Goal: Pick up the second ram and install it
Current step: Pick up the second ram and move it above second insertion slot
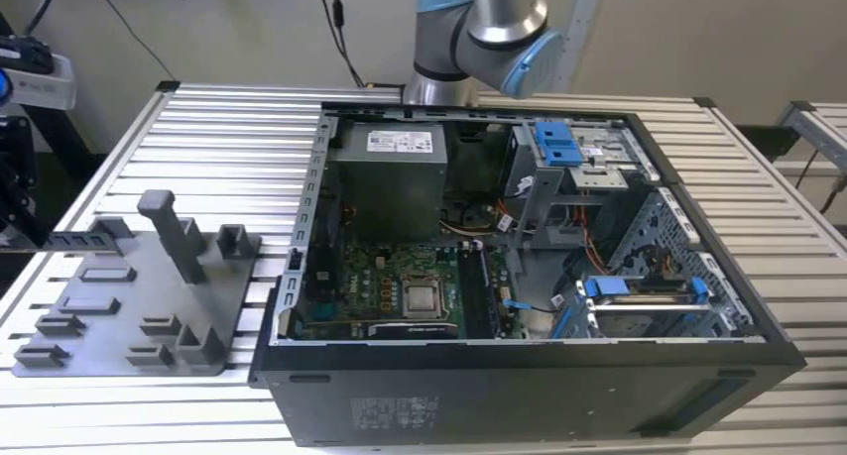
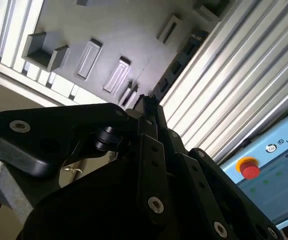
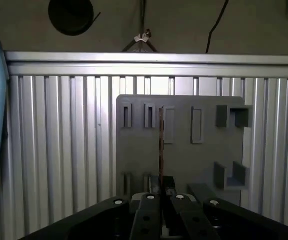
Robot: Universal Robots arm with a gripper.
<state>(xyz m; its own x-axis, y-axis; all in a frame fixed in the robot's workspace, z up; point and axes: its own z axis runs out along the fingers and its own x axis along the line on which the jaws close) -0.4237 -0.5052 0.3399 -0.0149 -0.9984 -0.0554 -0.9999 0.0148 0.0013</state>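
In the first wrist view the second ram (image 3: pixel 161 145) shows edge-on as a thin brownish strip sticking out from between my fingers. My gripper (image 3: pixel 161 192) is shut on its lower end. In the second wrist view the ram (image 2: pixel 176 67) runs as a dark stick away from the gripper (image 2: pixel 148 102). It hangs well above the grey fixture tray (image 3: pixel 184 160), over the tray's row of narrow slots. In the exterior view the tray (image 1: pixel 133 316) lies on the slatted table at the exterior view's left. Beside it is the open computer case (image 1: pixel 530 277), with its motherboard (image 1: pixel 397 286) facing up.
A tall grey post (image 1: pixel 173 232) stands on the tray. The arm's elbow (image 1: pixel 483 29) rises behind the case. A blue-and-white box with a red button (image 2: pixel 249 167) sits by the table edge. Inside the case are drive cages with blue clips (image 1: pixel 556 143) and loose cables.
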